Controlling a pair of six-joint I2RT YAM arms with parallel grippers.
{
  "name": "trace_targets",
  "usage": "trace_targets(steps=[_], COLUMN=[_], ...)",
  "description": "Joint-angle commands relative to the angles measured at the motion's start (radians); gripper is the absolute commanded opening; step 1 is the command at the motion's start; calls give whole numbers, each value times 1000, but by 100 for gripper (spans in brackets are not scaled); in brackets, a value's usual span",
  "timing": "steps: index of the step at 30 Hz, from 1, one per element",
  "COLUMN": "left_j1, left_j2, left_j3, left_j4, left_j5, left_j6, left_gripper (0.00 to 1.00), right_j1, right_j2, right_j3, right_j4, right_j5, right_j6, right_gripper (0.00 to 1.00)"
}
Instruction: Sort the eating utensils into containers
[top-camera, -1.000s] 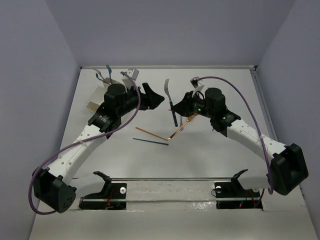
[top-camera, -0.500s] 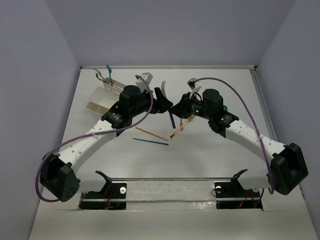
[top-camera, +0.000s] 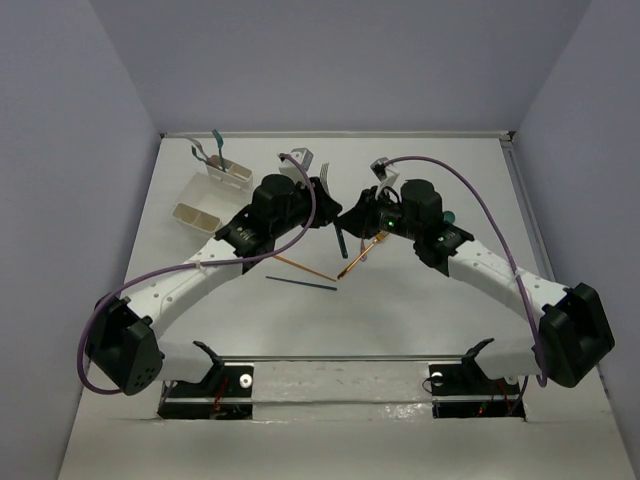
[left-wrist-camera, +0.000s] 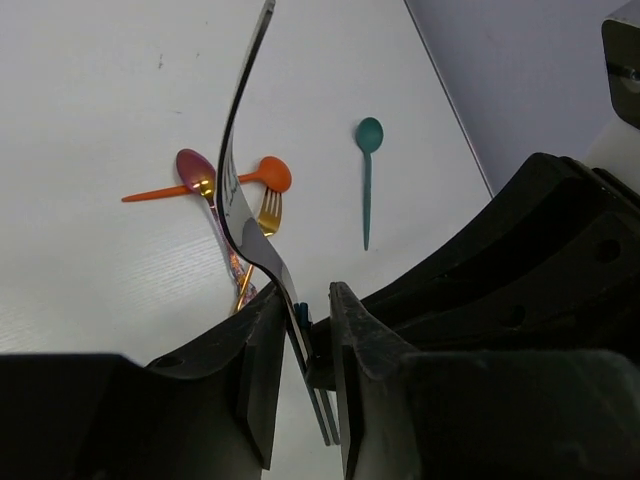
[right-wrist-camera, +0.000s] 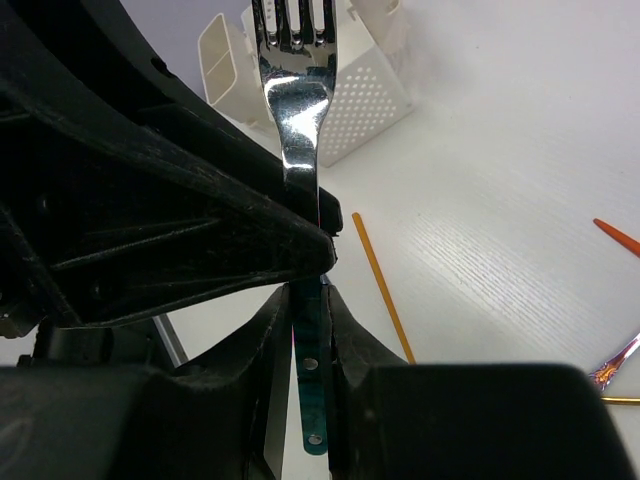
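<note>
A fork (top-camera: 329, 176) with a shiny metal head and a teal handle hangs above the table's middle. My right gripper (top-camera: 350, 215) is shut on its handle (right-wrist-camera: 312, 400). My left gripper (top-camera: 325, 205) has come in from the left, and its jaws stand shut on the fork's neck (left-wrist-camera: 245, 215). On the table to the right lie a teal spoon (left-wrist-camera: 367, 180), an orange spoon (left-wrist-camera: 255, 178), an iridescent spoon (left-wrist-camera: 200, 175) and a gold fork (left-wrist-camera: 268, 210). Two whitish containers (top-camera: 197, 212) (top-camera: 228, 170) stand at the back left. The rear one holds an upright teal utensil (top-camera: 217, 140).
An orange stick (top-camera: 300, 265) and a dark blue stick (top-camera: 300, 284) lie in front of the grippers, between the two arms. A perforated white bin (right-wrist-camera: 360, 110) shows behind the fork's tines. Grey walls close the table's far and side edges.
My left arm swung right from the containers to the fork, and its jaws closed on the neck. The right arm kept still with the fork in its grip.
</note>
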Motion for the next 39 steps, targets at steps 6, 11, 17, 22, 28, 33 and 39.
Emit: trace_targets(steps=[6, 11, 17, 22, 28, 33, 39], left_j1=[-11, -11, -1, 139, 360, 411, 492], left_j2=[-14, -19, -14, 37, 93, 159, 263], left_j3=[22, 43, 83, 160, 267, 368, 385], left_j4=[44, 24, 22, 19, 42, 53, 142], left_j5=[-88, -152, -223, -205, -106, -424, -545], left_j6=[21, 44, 58, 64, 71, 280, 389], left_gripper=[0, 0, 0, 0, 0, 0, 0], right_j1=[12, 12, 12, 12, 12, 12, 12], right_j2=[-18, -38, -87, -189, -281, -311, -318], right_j3=[22, 12, -5, -43, -145, -232, -281], right_j4=[75, 70, 18, -39, -30, -11, 32], right_j5=[25, 24, 42, 71, 60, 113, 122], right_j6=[-6, -2, -37, -72, -63, -63, -46], right_gripper=[1, 18, 58, 67, 67, 66, 66])
